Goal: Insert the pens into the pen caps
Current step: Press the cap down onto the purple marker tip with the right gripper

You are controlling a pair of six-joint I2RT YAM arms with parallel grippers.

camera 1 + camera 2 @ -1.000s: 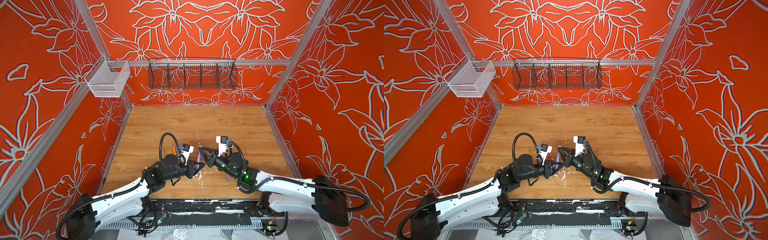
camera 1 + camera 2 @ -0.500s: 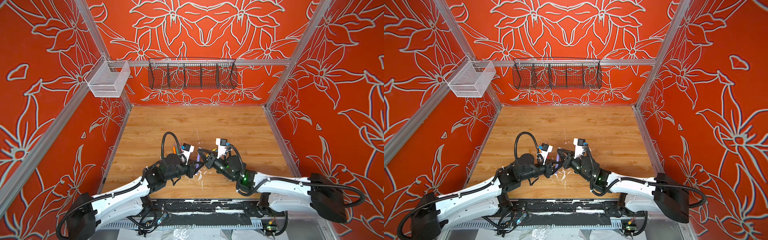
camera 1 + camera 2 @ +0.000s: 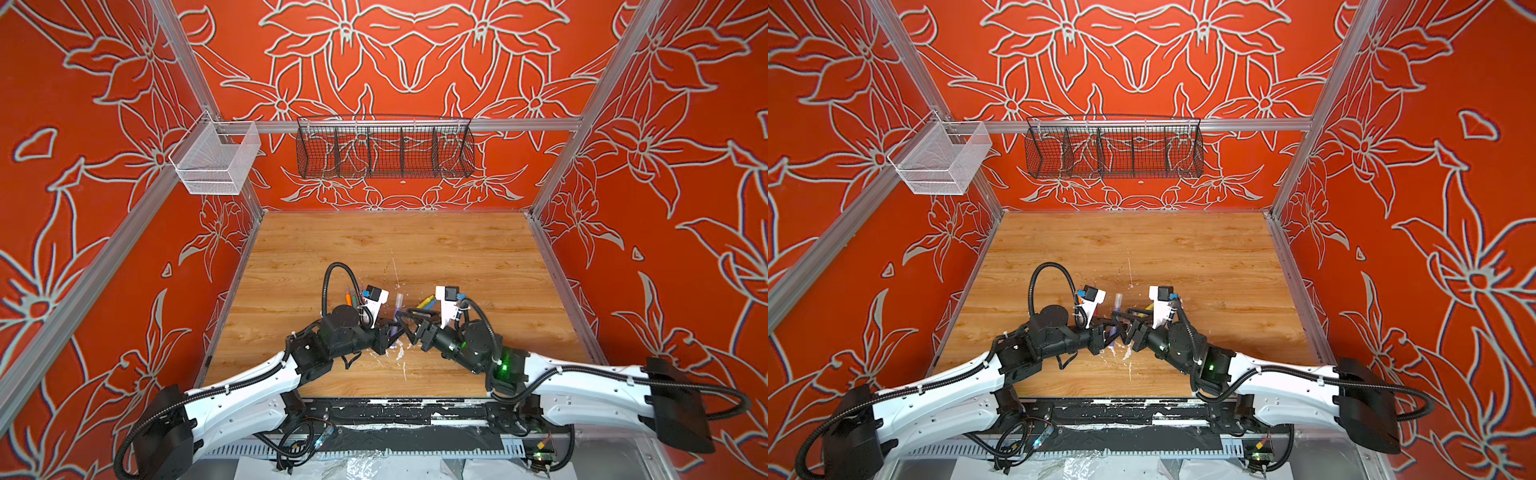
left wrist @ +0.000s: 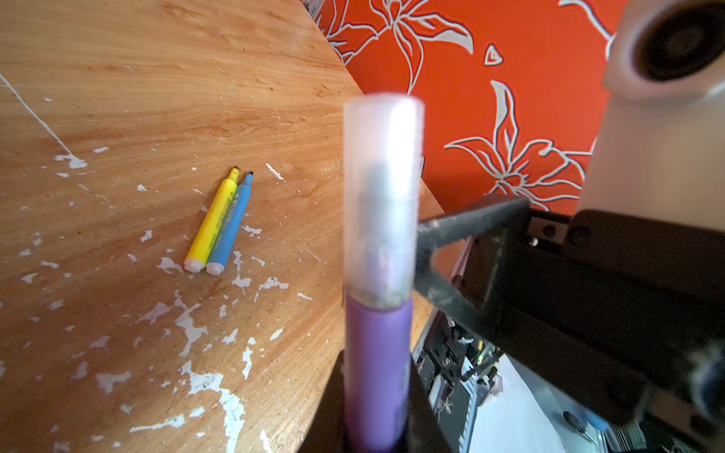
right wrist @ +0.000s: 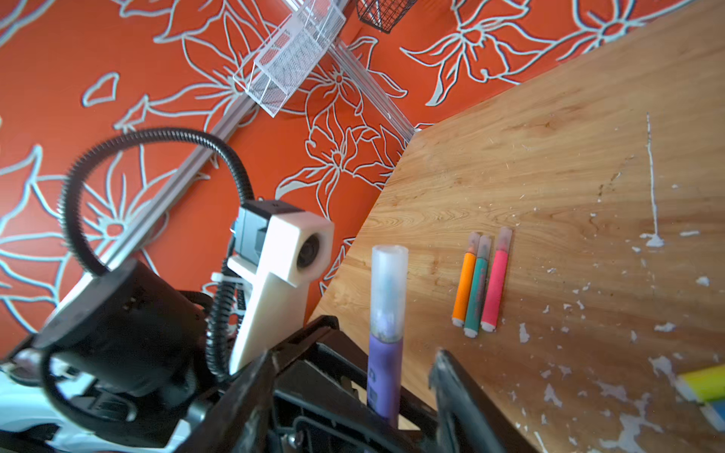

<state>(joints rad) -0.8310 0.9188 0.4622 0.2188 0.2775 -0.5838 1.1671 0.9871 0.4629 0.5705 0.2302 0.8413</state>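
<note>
While left gripper pinches purple pen | frosted tubular cap seated

Both white-and-black arms reach inward, meeting near-centre; left black gripper clamped tight, right black gripper spread apart.

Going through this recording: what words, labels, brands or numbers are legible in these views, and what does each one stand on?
Nothing can be read in any view.
On the yellow felt-tip pen lying on the wooden table: dark print along the barrel, too small to read.
On the blue felt-tip pen touching it: faint print, blurred.
On the purple felt-tip pen wearing the clear plastic cap: dark marks on the barrel, blurred, unreadable.
</note>
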